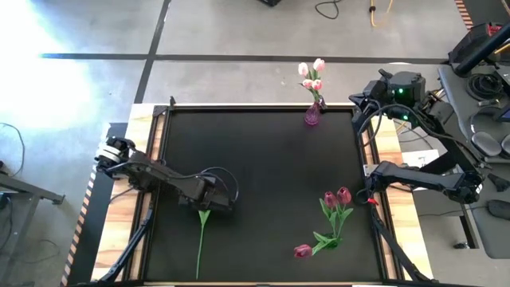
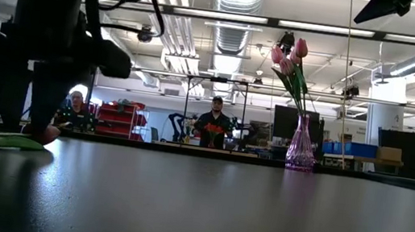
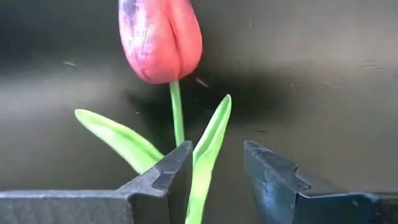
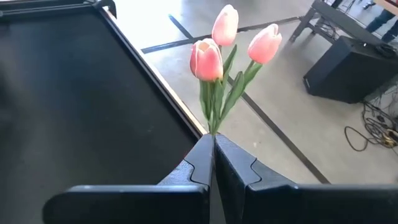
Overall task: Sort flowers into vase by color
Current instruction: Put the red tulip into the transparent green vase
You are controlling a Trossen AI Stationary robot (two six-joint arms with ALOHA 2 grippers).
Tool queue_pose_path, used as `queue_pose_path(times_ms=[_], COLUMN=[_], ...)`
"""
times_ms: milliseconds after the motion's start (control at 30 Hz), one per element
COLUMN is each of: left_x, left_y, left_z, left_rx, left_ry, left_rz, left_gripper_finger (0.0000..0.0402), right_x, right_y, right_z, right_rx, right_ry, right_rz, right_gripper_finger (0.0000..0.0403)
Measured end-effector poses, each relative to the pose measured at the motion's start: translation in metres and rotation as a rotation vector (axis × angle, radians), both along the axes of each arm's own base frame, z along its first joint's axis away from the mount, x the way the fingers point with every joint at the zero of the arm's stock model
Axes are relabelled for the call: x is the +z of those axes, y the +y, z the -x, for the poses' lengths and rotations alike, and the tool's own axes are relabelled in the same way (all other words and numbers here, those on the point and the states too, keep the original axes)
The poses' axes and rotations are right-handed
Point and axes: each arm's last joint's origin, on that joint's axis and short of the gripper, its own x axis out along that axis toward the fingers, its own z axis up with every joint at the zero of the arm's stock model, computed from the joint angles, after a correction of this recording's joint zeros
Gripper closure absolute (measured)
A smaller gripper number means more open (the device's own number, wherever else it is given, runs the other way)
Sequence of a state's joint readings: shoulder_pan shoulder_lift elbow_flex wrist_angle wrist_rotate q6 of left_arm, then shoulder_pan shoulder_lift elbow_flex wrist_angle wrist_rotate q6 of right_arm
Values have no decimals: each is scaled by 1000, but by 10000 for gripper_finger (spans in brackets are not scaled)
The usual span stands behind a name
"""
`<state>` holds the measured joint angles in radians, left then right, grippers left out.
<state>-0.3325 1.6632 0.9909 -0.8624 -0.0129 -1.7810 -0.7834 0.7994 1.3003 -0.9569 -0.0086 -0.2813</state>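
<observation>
A magenta-red tulip [image 3: 160,40] lies flat on the black table. Its stem [image 1: 200,243] runs toward the near edge, and its head is hidden under my left gripper [image 1: 212,199] in the high view. That gripper [image 3: 217,155] is open and low over the tulip. One green leaf [image 3: 208,152] runs between the fingers and the stem [image 3: 177,115] passes behind one finger. A purple glass vase [image 1: 311,115] at the far edge holds four pale pink tulips [image 4: 208,59]. My right gripper [image 4: 212,140] is shut and hovers right of the vase, holding nothing. My left gripper comes down on the tulip from above, its open fingers [image 3: 177,165] across the stem just below the head. The leaf lies close against one finger. I cannot tell whether either finger touches the leaf or the stem.
Three dark magenta tulips [image 1: 335,211] lie together on the table near its right edge, one head [image 1: 303,251] toward the near side. The table has a raised wooden rim [image 1: 374,135]. People sit in the room beyond the far edge [image 2: 213,125].
</observation>
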Motion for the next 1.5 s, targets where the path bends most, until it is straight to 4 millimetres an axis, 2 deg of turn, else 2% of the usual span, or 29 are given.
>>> queue_pose_path(times_ms=[167,433,500,600,767,1000,1133,1300,1500], left_x=[-4,-9,-7,6,33,74,86,79,44], left_y=[2,4,4,3,6,22,31,24,21], left_z=[-2,1,1,-2,-4,-1,4,14,14], left_rx=[-7,-35,-54,-82,-101,-142,-107,-75,-83], left_ry=[7,28,17,-39,-159,-351,-380,-251,-114], left_rz=[-2,14,20,31,-33,-280,-219,-38,87], left_gripper_finger=[290,357,376,397,400,401,401,379,311], right_x=[0,1,2,2,3,3,4,4,4], right_y=[0,0,0,1,2,2,3,3,3], right_z=[0,0,0,1,2,2,1,1,1], right_rx=[-3,14,24,30,30,23,30,12,-8], right_ry=[-3,9,16,21,19,5,-45,-89,-114], right_rz=[-3,26,42,53,56,53,15,-32,-60], right_gripper_finger=[394,394,394,394,394,394,393,393,383])
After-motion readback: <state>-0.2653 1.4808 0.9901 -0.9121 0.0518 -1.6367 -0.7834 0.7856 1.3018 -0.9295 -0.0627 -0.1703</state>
